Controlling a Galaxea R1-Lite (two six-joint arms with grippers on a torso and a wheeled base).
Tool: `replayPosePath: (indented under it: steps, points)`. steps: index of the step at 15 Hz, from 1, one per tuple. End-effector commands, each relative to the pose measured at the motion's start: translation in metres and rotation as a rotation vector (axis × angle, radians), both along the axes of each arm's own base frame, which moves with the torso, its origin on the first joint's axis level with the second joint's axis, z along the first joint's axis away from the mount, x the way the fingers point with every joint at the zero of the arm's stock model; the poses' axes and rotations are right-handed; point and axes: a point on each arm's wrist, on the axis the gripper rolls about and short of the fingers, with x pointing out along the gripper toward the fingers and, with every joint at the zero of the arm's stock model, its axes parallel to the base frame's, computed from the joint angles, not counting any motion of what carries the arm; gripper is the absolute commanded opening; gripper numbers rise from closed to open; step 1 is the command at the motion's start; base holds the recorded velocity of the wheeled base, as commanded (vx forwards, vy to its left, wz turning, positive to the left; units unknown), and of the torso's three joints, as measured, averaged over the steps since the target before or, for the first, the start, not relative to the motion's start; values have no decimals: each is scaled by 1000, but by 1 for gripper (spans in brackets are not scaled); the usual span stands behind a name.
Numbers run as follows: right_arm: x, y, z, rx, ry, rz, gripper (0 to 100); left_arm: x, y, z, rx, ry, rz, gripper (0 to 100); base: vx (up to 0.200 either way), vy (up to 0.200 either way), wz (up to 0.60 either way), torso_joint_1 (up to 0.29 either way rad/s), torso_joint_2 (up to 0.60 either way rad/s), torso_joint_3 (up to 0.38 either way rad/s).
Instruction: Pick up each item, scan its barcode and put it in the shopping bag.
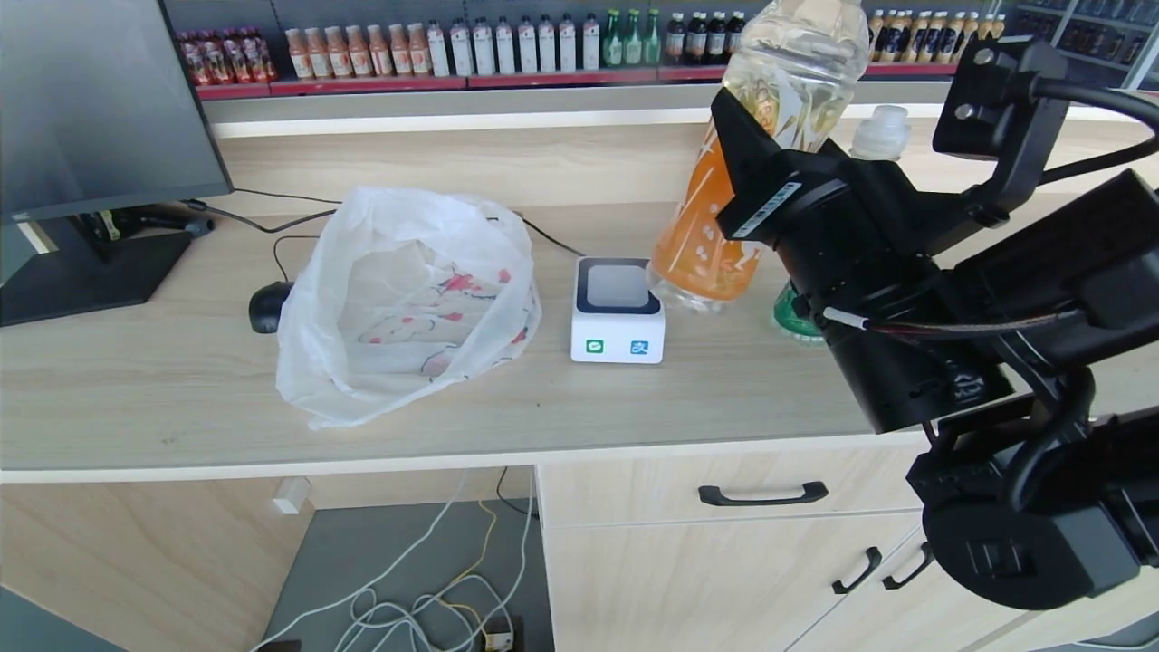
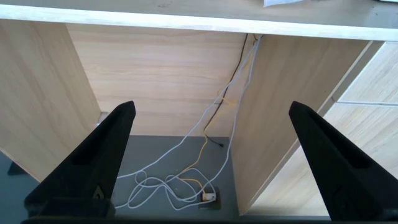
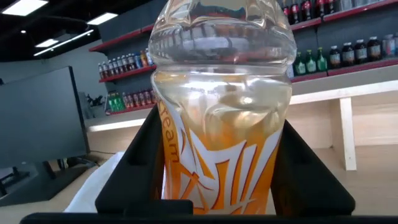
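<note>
My right gripper is shut on a clear bottle with an orange label, holding it tilted just right of the white barcode scanner, its base close over the scanner's right edge. In the right wrist view the bottle sits between the black fingers. A white shopping bag lies open on the wooden counter, left of the scanner. My left gripper hangs open in front of the counter, with nothing between its fingers, facing floor cables.
A second bottle with a white cap and green base stands behind my right arm. A black mouse lies left of the bag, a monitor at far left. Shelves of bottles line the back. Drawers sit below the counter.
</note>
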Motion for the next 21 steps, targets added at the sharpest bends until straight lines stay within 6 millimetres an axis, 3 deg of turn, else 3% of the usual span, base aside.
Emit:
replayPosePath:
  steps: [1, 8, 12, 16, 21]
  points:
    - [-3, -3, 5, 10, -12, -1, 0, 0, 0, 0, 2, 0, 0, 100, 0, 0, 0, 0, 0, 0]
    - [-3, -3, 5, 12, -10, -2, 0, 0, 0, 0, -2, 0, 2, 100, 0, 0, 0, 0, 0, 0]
    - [12, -5, -6, 46, 99, -41, 0, 0, 0, 0, -2, 0, 0, 100, 0, 0, 0, 0, 0, 0]
    - [25, 2, 7, 152, 162, 37, 0, 0, 0, 0, -2, 0, 0, 100, 0, 0, 0, 0, 0, 0]
    - [34, 0, 8, 299, 209, 128, 0, 0, 0, 0, -2, 0, 0, 100, 0, 0, 0, 0, 0, 0]
